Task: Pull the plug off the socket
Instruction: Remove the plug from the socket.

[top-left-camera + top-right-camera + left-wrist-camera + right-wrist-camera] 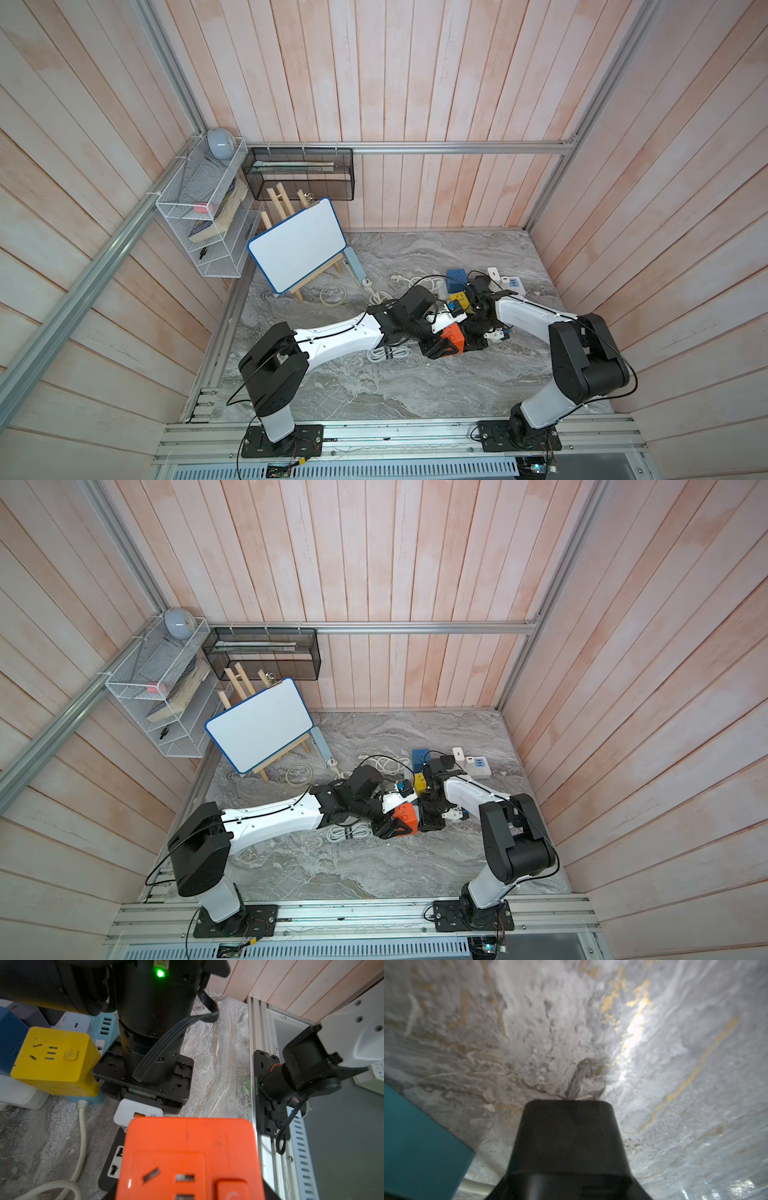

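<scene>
Two arms meet mid-tabletop (374, 390). Left tool (441, 350) pinches the orange socket cube (187, 1147) from both sides, socket face toward the left wrist camera. White plug (127, 1111) sits on the black power strip, below the raised cube; can't tell if it's seated. Right tool (476, 340) points down just beside the cube, fingers half open. Yellow cube (52, 1059) near, off to the side.

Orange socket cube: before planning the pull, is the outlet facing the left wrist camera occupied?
Empty: the orange socket cube shows bare slots there.
</scene>
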Controlling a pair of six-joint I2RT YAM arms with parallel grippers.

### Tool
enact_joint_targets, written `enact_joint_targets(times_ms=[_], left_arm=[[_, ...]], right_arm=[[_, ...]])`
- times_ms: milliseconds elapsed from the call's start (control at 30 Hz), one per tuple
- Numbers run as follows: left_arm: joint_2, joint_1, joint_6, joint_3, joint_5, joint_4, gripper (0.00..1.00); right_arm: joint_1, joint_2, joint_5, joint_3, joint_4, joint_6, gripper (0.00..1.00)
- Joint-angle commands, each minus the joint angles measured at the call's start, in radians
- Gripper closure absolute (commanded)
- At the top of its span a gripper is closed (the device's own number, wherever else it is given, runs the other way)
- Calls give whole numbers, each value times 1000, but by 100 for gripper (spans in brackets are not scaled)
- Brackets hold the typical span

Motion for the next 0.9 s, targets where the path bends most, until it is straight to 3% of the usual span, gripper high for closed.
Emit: enact_joint_targets(times_ms=[0, 133, 367, 667, 867], left_arm=[[-49, 43, -115, -13, 104, -5, 100], [-47, 58, -203, -8, 145, -94, 100], [-81, 96, -345, -48, 73, -215, 100], [-66, 117, -406, -43, 63, -415, 100], [-82, 130, -461, -74, -16, -530, 100]], right_arm=[[-22, 21, 105, -50, 87, 0, 92], [-22, -18, 70, -85, 136, 35, 90], [-22, -19, 66, -74, 120, 30, 90], [-22, -27, 52, -83, 139, 45, 91], [-22, -11, 63, -55, 106, 21, 91]])
